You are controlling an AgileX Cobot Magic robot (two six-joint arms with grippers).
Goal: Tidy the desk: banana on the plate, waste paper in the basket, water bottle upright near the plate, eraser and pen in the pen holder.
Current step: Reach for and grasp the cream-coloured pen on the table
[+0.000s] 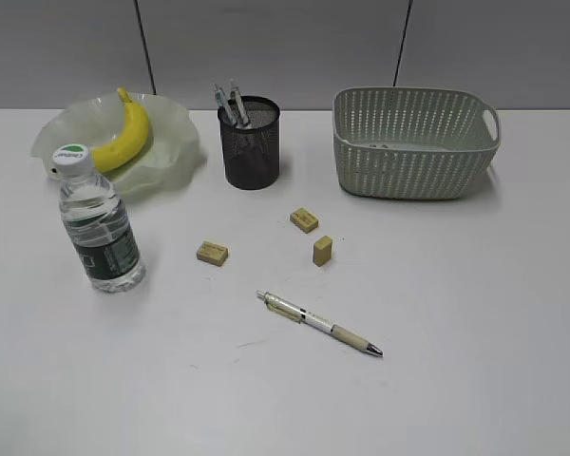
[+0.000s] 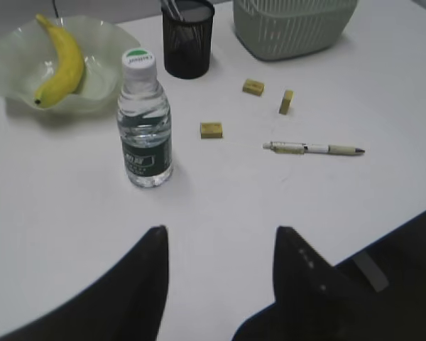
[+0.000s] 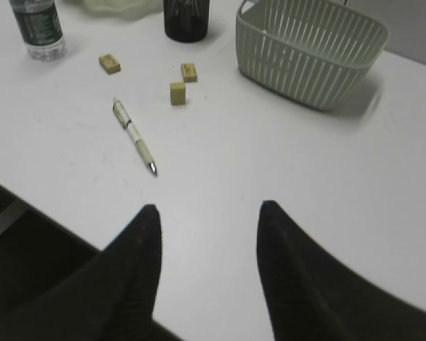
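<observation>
The pen holder (image 1: pixel 249 142) stands on the desk (image 1: pixel 456 332) and I describe the other things from it. To its left is the plate (image 1: pixel 171 142), and the banana (image 1: pixel 125 136) lies inside this plate. In front of the plate, and to the front-left of the pen holder, the water bottle (image 1: pixel 99 228) stands upright with its white cap on top. To the right of the pen holder, with a gap between them, is the basket (image 1: pixel 413 142); something small and pale shows on its floor, but I cannot tell what it is. Two pens (image 1: pixel 230 103) already stick out of the pen holder. In front of the pen holder three small yellow erasers lie apart from each other: the left eraser (image 1: pixel 212 253), the middle eraser (image 1: pixel 304 220) and the right eraser (image 1: pixel 323 250), the last one standing on its edge. Further to the front lies one white pen (image 1: pixel 318 323), flat on the desk. The left gripper (image 2: pixel 220 263) hangs above the bare desk in front of the bottle, its jaws apart and holding nothing. The right gripper (image 3: pixel 207 241) is also above bare desk, on the near side of the white pen, jaws apart and empty.
</observation>
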